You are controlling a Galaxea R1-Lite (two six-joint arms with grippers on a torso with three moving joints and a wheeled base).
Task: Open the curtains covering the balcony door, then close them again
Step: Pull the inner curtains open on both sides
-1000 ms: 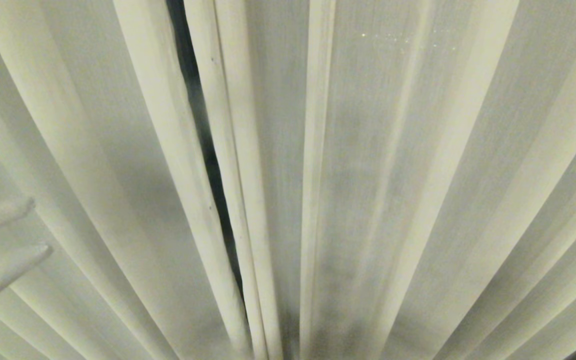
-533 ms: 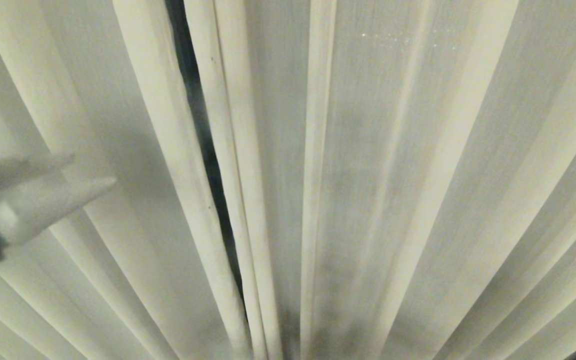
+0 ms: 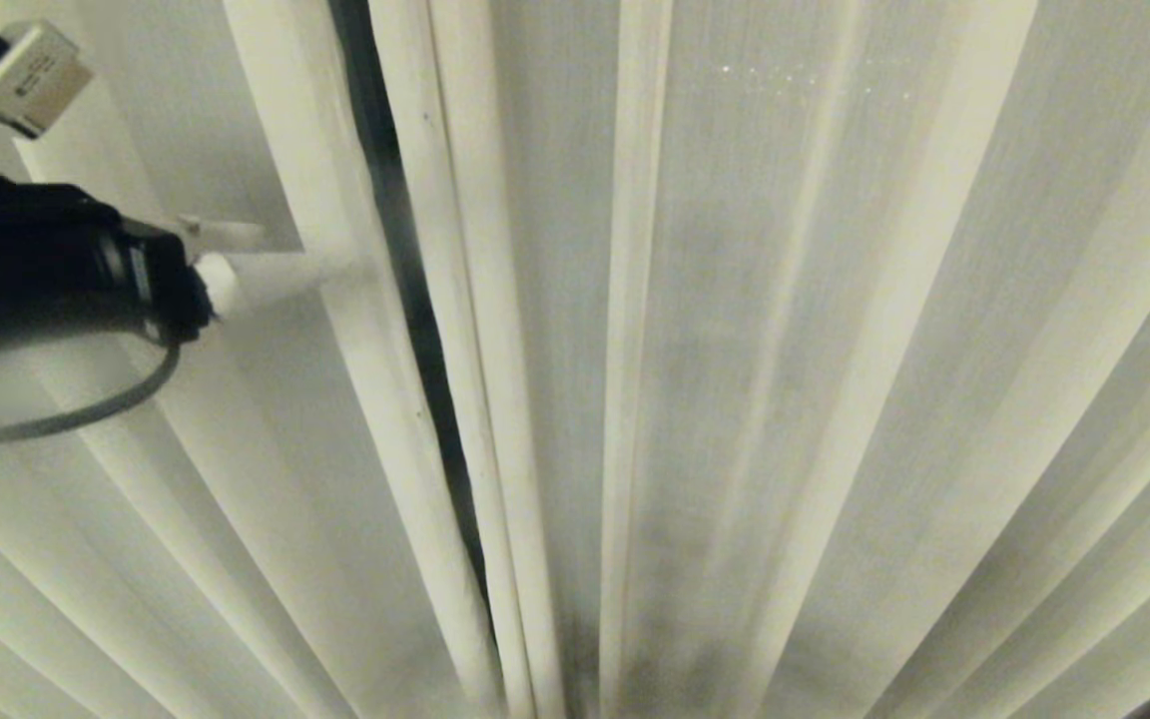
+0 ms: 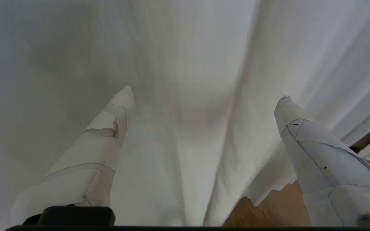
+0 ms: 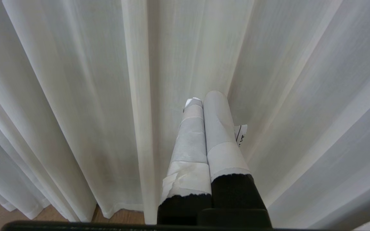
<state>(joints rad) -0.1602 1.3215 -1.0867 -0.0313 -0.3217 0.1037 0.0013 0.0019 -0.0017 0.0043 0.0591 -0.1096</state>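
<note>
Left pincer point(image 4: 204, 93) raised, spread wide; right pincer point(image 5: 204, 98) closed.

The curtains point(image 3: 735, 399) run past every edge of my head view, so their top and hem are cut off there. Through the narrow dark slit point(image 3: 405, 260) between two panels I cannot tell what lies behind; the balcony door is hidden by cloth. My left claw point(image 3: 276, 255) blurs pale against the folds, its tips hard to separate from the fabric. My left arm point(image 3: 26, 270) is cut off at the left edge.
</note>
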